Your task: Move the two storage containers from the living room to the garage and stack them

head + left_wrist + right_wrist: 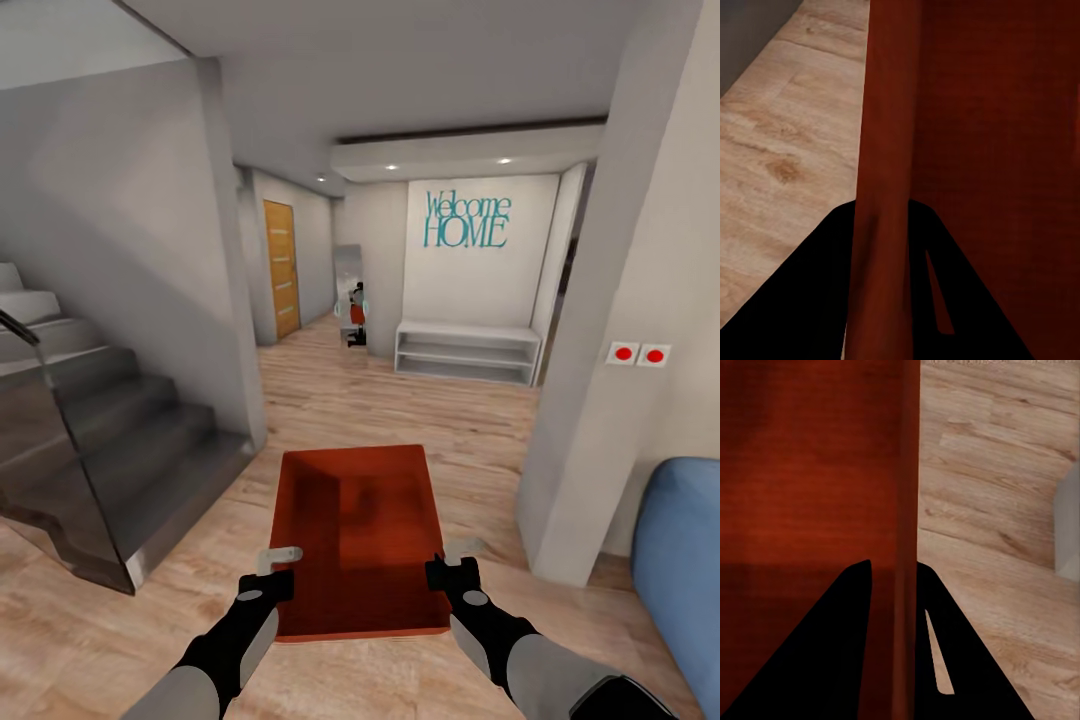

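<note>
Clearly we carry one orange-red open-top rectangular bin (358, 535) low before us, left gripper (268, 580) and right gripper (450, 572) each clamped on a side wall, over light wood plank flooring (400, 400), garage unreached, stacking undone.

I stand in the entrance hall of a home. Light wood plank floor (400, 400) runs ahead to a white wall bearing teal lettering "Welcome HOME" (467, 219), with a low white shelf unit (467, 353) beneath it. A grey staircase (90, 400) with a glass balustrade rises on my left; a wooden door (281, 268) stands farther along; a blue sofa edge (680, 580) shows at my right.
</note>
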Available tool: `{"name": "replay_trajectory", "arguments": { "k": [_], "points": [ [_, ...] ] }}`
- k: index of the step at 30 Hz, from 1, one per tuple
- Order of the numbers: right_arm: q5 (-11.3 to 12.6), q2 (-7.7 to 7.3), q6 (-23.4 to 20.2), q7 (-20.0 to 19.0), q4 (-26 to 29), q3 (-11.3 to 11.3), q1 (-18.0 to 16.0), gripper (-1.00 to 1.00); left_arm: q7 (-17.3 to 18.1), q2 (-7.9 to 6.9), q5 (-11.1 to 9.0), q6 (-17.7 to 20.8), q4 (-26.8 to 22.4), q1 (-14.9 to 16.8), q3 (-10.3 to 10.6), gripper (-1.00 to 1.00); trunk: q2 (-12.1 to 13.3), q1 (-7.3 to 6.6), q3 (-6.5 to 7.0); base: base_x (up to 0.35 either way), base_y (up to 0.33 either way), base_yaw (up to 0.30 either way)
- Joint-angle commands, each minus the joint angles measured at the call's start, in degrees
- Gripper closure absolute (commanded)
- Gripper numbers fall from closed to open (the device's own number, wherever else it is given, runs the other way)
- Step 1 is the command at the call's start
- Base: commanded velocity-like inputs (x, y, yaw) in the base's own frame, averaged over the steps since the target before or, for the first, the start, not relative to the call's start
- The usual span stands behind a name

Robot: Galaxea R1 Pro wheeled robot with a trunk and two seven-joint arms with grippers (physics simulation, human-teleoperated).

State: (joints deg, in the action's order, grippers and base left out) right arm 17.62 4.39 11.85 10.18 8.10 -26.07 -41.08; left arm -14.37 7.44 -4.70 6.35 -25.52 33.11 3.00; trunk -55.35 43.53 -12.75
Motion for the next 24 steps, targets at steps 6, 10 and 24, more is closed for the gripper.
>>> {"name": "replay_trajectory", "arguments": {
  "k": [6,10,24],
  "points": [
    [2.46,0.01,0.10,0.01,0.05,2.61,-0.05,1.00,-3.56,-1.56,0.83,-0.55,-0.33,0.03,-1.15,1.00,-0.05,0.04,-0.08,0.323,0.000,0.000],
    [2.45,0.01,0.10,0.01,0.06,2.61,-0.05,1.00,-3.56,-1.56,0.83,-0.55,-0.32,0.03,-1.15,1.00,-0.05,0.04,-0.08,0.323,0.000,0.000],
    [2.46,0.01,0.11,0.01,0.07,2.61,-0.05,1.00,-3.56,-1.56,0.83,-0.55,-0.35,0.03,-1.15,1.00,-0.05,0.04,-0.08,0.323,0.000,-0.023]
  ]
}}
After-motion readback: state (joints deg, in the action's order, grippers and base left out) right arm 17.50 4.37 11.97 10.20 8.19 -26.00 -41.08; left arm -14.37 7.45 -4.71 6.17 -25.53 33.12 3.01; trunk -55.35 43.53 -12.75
